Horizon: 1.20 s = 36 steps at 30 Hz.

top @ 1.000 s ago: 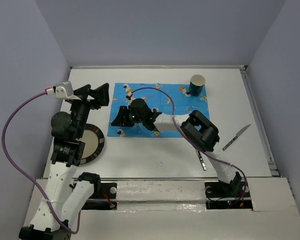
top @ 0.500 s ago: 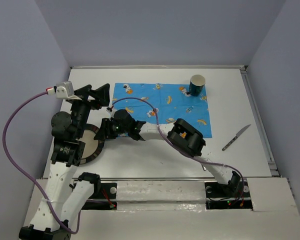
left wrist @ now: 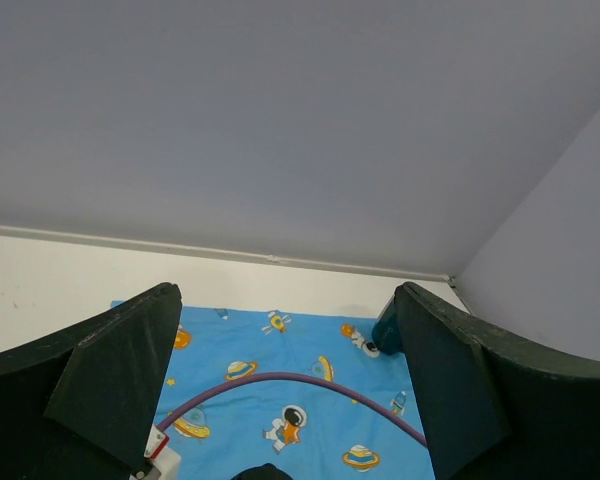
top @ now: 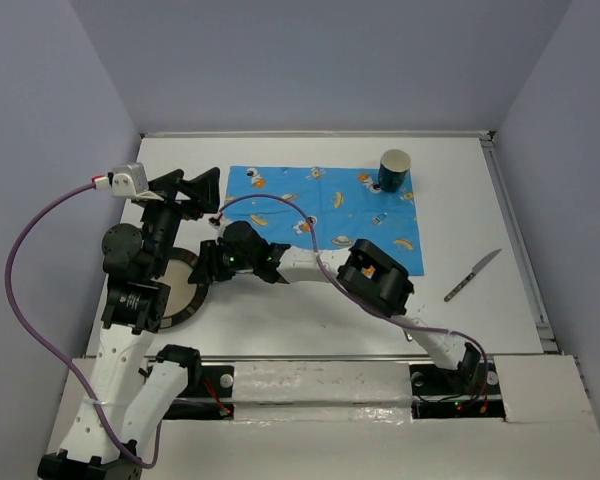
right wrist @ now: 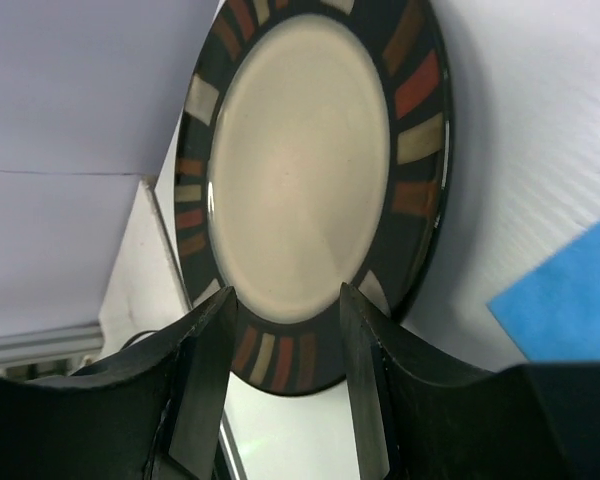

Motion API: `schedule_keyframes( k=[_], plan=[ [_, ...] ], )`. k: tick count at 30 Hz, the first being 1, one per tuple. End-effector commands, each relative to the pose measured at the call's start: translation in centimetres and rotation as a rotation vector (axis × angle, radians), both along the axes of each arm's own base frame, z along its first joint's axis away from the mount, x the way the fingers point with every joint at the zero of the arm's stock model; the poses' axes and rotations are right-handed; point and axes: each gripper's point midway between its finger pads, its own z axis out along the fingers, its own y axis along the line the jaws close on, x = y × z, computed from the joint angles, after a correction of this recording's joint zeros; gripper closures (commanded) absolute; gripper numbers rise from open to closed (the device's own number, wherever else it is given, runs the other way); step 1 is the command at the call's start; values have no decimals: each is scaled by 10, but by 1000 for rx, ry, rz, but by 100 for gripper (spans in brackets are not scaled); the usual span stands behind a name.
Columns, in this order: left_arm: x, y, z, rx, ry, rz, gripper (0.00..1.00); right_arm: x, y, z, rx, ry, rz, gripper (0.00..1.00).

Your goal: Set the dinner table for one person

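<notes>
though half-hidden overhead, plate fills right wrist view; right end effector apart, left end effector apart

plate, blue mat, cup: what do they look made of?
Plate: likely glazed ceramic; glossy sheen on cream centre, painted bars on black rim.
Blue mat: probably printed cloth, matte, lying flat.
Cup: dark blue outside, pale inside; paper or plastic, too small to tell.
</notes>
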Motion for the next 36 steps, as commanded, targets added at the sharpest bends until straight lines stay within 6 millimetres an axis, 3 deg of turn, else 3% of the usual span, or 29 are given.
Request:
schedule_keyframes(
  k=[1, 6, 8, 10, 11, 14, 18, 24, 31, 33, 34, 36],
  plan=[
    [-5, -2, 15, -12, -60, -15, 1, 26, -16, 62, 19, -192, -109, 49],
    [-6, -2, 15, -12, -61, -18, 1, 39, -28, 39, -65, -201, -159, 49],
    [-6, -3, 15, -14, -61, -19, 1, 35, -24, 21, -92, -173, -128, 49],
    [-5, -2, 15, -13, -60, -17, 1, 33, -18, 19, -95, -152, -104, 49],
    [-6, -2, 16, -13, -63, -17, 1, 29, -16, 5, -106, -128, -81, 49],
    [-6, -2, 16, -13, -63, -15, 1, 34, -14, -7, -136, -121, -100, 49],
    [-6, -2, 15, -11, -62, -18, 1, 36, -14, -17, -158, -129, -101, 49],
    [-6, -3, 15, -13, -61, -23, 1, 21, -1, -21, -115, -54, -15, 50],
    [-6, -4, 15, -12, -60, -25, 1, 3, 11, -37, -80, 72, 67, 62],
    [-5, -3, 15, -11, -60, -23, 1, 1, 12, -35, -69, 84, 77, 77],
    [-6, -4, 15, -11, -60, -24, 1, 1, 14, -30, -55, 78, 83, 94],
    [-6, -4, 15, -11, -62, -22, 1, 3, 17, -8, -15, 45, 83, 100]
  ],
)
